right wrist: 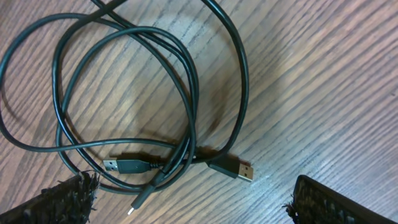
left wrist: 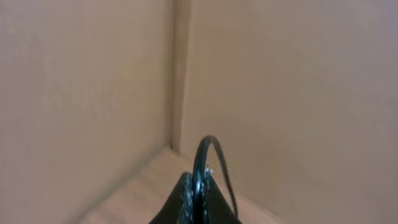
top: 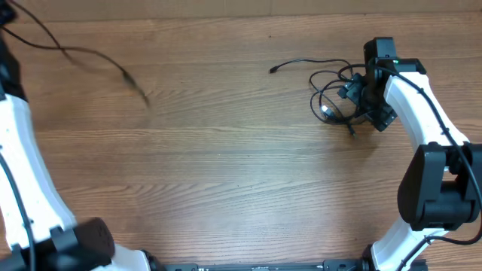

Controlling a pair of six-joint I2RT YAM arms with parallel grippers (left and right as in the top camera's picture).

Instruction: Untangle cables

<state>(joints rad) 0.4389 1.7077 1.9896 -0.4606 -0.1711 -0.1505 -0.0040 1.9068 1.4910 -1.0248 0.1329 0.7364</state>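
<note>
Left gripper (left wrist: 198, 198) is pressed right together, fingers pinching a single black cable (left wrist: 210, 148) that arches up out of the tips in a tight loop. The left wrist camera looks past it at plain beige walls (left wrist: 93, 81) meeting in a corner, so that hand is up off the table (top: 226, 173). From overhead, the white left arm (top: 22, 165) runs up the left edge, and the pinched cord trails out of the top-left corner across the wood, blurred, its loose end (top: 140, 92) well apart from everything else. Over on the right, the right gripper (right wrist: 193, 193) is spread as wide as it goes, one dark pad (right wrist: 68, 202) at the lower left, the other at the lower right, holding nothing and touching nothing that I can see. It hangs over the tangle of cables (right wrist: 155, 93), pointing down at it. The loops lie overlapped on the table, with two USB plugs (right wrist: 124, 165) near the open jaws and a smaller tip just below them. Overhead, the right arm (top: 410, 113) bends in from the right edge, with the gripper sitting at the tangle's right side and one strand (top: 294, 65) straggling out to the left.
</note>
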